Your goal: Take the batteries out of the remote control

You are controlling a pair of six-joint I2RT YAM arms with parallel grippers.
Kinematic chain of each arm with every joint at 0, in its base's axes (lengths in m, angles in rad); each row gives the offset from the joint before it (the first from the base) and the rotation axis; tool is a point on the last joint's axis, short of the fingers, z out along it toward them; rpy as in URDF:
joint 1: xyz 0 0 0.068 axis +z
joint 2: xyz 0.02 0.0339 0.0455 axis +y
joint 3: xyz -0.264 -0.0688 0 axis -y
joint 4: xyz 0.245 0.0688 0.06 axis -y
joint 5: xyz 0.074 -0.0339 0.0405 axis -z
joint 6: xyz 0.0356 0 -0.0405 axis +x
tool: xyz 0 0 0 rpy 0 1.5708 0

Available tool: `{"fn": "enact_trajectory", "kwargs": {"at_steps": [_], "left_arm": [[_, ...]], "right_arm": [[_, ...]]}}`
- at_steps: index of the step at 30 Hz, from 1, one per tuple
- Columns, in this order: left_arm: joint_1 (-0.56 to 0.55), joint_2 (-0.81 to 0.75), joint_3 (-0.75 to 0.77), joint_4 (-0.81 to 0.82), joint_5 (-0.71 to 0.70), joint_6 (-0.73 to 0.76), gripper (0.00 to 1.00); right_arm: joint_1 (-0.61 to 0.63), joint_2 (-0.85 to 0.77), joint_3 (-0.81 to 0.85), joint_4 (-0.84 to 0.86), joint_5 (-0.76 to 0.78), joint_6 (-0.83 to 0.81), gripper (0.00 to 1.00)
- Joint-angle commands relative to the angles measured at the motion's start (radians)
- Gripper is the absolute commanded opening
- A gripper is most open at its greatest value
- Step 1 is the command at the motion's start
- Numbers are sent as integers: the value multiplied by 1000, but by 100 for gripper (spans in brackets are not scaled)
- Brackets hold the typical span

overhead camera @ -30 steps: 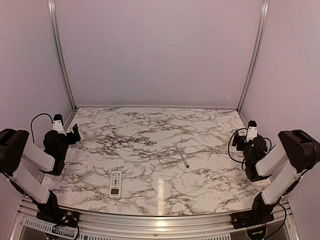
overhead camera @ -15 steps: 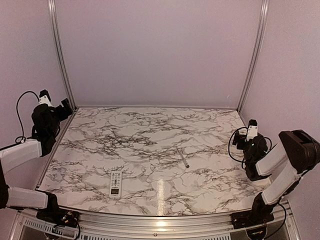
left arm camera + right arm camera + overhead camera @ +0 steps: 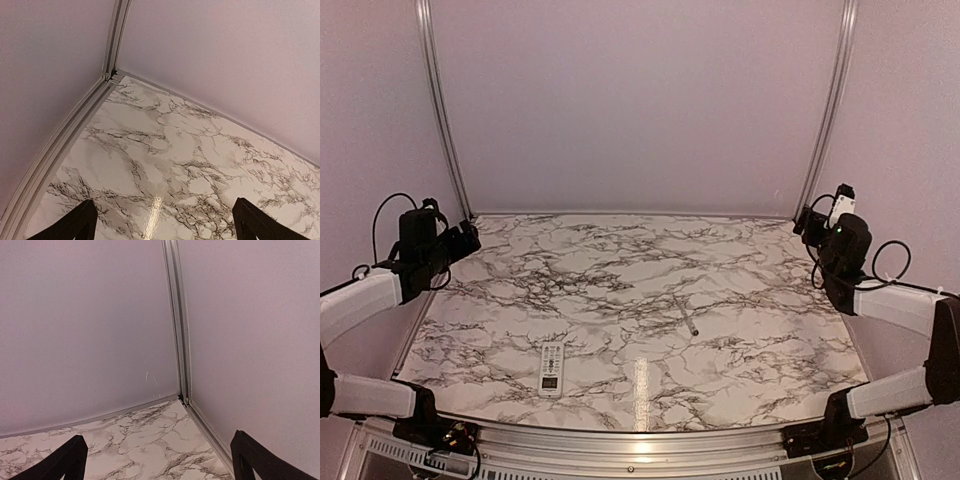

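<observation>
Holding the left gripper (image 3: 470,240) above the table (image 3: 620,270) edge at 10 o'clock, well apart from everything lying on the marble. Showing its dark fingers (image 3: 82,222) at the bottom corners of the left wrist view, spread wide and gripping nothing, facing bare marble and the left post (image 3: 116,35).

Resting the remote (image 3: 551,367) flat at 7 o'clock, near the front edge, button face up, long axis running 12 to 6. Touching neither gripper.

Lying at about 4 o'clock, just off centre: thin grey rod (image 3: 686,316), angled along the 11-to-5 line, well apart from the remote.

Holding the right gripper (image 3: 807,220) raised at the 2 o'clock corner, just beside the right post (image 3: 823,120). Showing its fingers (image 3: 72,460) likewise spread wide in the right wrist view, pinching nothing, pointing toward the back wall and the corner.
</observation>
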Motion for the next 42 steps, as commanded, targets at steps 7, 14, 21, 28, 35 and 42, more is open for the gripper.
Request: {"fn": "enact_trajectory", "kwargs": {"at_steps": [7, 14, 21, 28, 35, 42], "left_arm": [[-273, 4, 28, -400, 32, -103, 93], [-427, -70, -26, -418, 203, -153, 87], [-559, -29, -53, -446, 193, -222, 85], [-731, 46, -22, -455, 130, -333, 83], [-889, 137, 22, -563, -10, -454, 82], [-1007, 220, 37, -569, -13, -515, 83]], "right_arm": [[-13, 26, 66, -347, -215, 294, 98], [-13, 29, 54, -389, -210, 337, 98], [-13, 1, 57, -481, -217, 355, 98], [-12, -79, 47, -539, -176, 358, 99], [-11, -120, 37, -569, -125, 346, 98], [-13, -114, 29, -564, -116, 338, 98]]}}
